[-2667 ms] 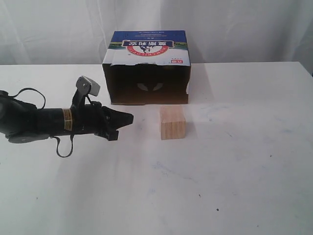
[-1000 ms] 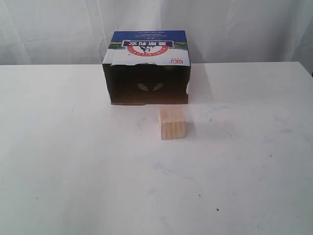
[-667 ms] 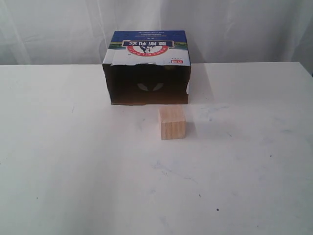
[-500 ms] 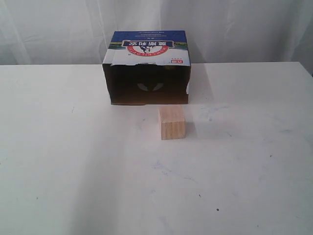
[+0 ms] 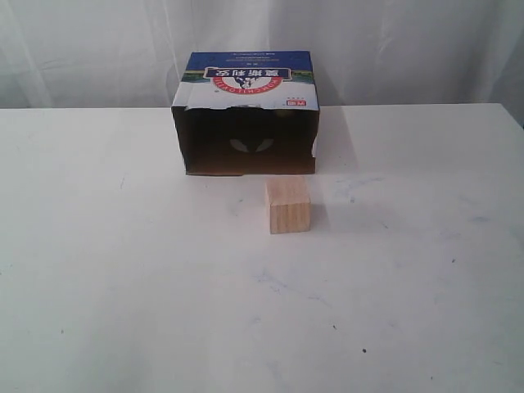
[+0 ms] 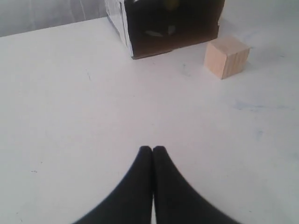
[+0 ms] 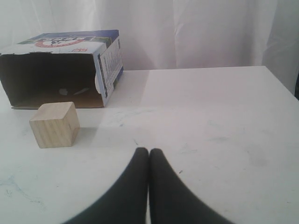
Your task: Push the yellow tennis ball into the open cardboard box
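The open cardboard box (image 5: pixel 246 78) lies at the back of the white table, blue printed top up and dark hollow front facing me; it also shows as the box (image 6: pixel 140 32) and the box (image 7: pixel 105 58). Deep in that hollow, the left wrist view catches a small yellow patch, the yellow tennis ball (image 6: pixel 171 3), cut by the frame edge. In the exterior and right wrist views the ball is hidden. My left gripper (image 6: pixel 152 148) is shut and empty, well short of the box. My right gripper (image 7: pixel 148 150) is also shut and empty. Neither gripper appears in the exterior view.
A pale wooden cube (image 5: pixel 288 205) stands just in front of the box's right half, also seen as the cube (image 6: pixel 226 57) and the cube (image 7: pixel 54 124). White table (image 5: pixel 123 286) stretches all around; a white curtain hangs behind.
The left arm, which reached toward the box front 2.7 s ago, has pulled back out of the exterior view. Over the last second nothing on the table has moved.
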You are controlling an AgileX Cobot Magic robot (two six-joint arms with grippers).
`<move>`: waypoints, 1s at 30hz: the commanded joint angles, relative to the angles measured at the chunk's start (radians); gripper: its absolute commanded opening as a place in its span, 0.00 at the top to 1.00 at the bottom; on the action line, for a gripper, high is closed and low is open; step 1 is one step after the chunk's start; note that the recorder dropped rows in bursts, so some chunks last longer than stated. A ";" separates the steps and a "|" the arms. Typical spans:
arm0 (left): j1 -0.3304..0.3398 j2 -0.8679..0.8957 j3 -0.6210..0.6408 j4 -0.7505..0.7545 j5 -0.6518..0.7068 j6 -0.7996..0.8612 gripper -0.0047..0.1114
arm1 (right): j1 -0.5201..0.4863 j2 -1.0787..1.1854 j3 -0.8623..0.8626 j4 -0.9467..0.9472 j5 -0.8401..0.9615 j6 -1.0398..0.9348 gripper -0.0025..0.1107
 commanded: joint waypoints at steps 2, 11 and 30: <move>-0.006 -0.005 0.119 -0.050 -0.192 0.056 0.96 | 0.004 -0.007 0.004 0.000 -0.010 -0.002 0.98; -0.010 -0.210 0.336 -0.109 -0.316 0.059 0.96 | 0.004 -0.007 0.004 0.000 -0.007 -0.002 0.98; -0.016 -0.210 0.336 0.396 -0.203 -0.421 0.96 | 0.004 -0.007 0.004 0.000 -0.007 -0.002 0.98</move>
